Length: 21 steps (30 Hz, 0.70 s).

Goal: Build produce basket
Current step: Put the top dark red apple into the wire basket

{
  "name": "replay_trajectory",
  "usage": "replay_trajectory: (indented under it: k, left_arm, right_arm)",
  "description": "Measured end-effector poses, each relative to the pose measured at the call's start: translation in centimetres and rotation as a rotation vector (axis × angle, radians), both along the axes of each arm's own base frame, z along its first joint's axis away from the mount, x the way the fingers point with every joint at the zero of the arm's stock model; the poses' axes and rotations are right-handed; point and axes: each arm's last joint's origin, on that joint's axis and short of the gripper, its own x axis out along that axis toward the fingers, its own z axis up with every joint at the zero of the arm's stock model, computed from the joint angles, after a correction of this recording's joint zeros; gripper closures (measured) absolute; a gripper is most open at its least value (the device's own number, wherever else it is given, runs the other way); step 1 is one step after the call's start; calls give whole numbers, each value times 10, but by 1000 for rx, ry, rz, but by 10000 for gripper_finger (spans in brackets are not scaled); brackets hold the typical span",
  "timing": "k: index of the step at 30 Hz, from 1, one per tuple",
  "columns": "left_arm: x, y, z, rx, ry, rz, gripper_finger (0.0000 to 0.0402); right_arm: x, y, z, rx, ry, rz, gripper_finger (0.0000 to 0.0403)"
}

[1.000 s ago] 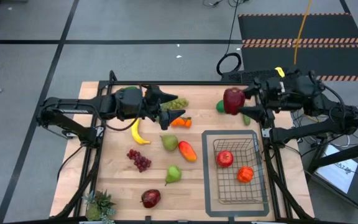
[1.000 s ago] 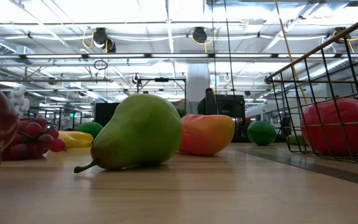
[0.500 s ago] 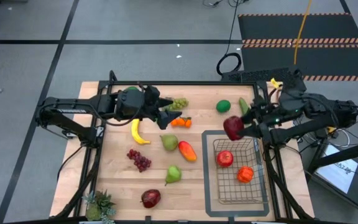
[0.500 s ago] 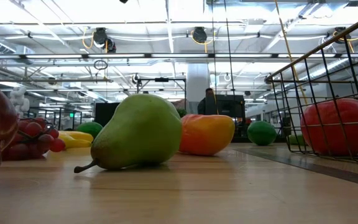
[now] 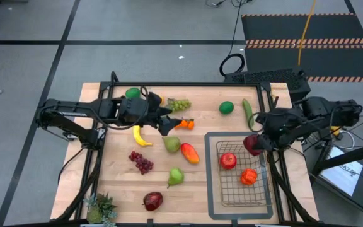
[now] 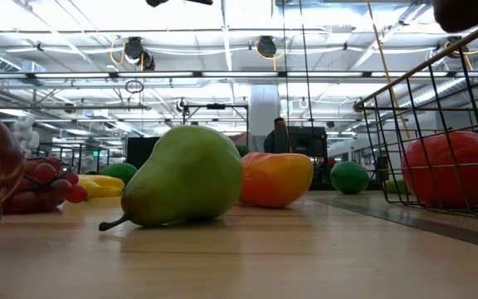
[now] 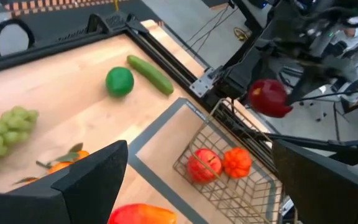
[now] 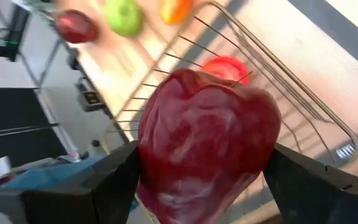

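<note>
My right gripper (image 5: 254, 142) is shut on a dark red apple (image 8: 207, 140) and hangs above the far right corner of the wire-mesh basket (image 5: 260, 189). In the basket lie a red apple (image 5: 228, 161) and an orange (image 5: 249, 177) bell pepper. My left gripper (image 5: 166, 121) hovers open over the table's far middle, beside the small oranges (image 5: 183, 124) and green grapes (image 5: 180, 104). Several more pieces of produce rest on the wood: banana (image 5: 138, 135), two pears (image 5: 172, 144), mango (image 5: 190, 152), red grapes (image 5: 141, 162), limes (image 5: 226, 108), cucumber (image 5: 247, 112). My right gripper pinches the dark red apple by two opposite sides (image 8: 151, 155) between its two fingers (image 8: 114, 180). The fingers slant downward toward the basket. The apple is lifted clear, above the basket's rim (image 8: 272, 68).
A spiky potted plant (image 5: 101, 208) stands at the near left corner, with another dark red apple (image 5: 152, 201) beside it. The basket sits on a flat grey tray (image 5: 210, 189) at the near right. Bare wood lies between the fruit and the near edge.
My right gripper has carried the dark red apple from above the table's far edge toward the near edge and down, tipping its fingers downward, until it is over the basket's far right corner. My left arm has shifted slightly, uncovering a lime at the far left.
</note>
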Motion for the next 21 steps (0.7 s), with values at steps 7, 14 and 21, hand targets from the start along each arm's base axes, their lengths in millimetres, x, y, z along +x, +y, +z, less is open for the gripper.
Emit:
replay_trajectory:
  k: [7,14,21]
  left_arm:
    - [-1,-9,0,-74,-17,5,5]
    - [-4,-35,0,-136,-36,10,5]
    - [-9,-51,-1,-119,-30,24,5]
  right_arm:
    - [6,5,-36,0,110,-11,99]
    - [16,11,-88,88,205,12,99]
    - [23,16,-107,90,143,108,97]
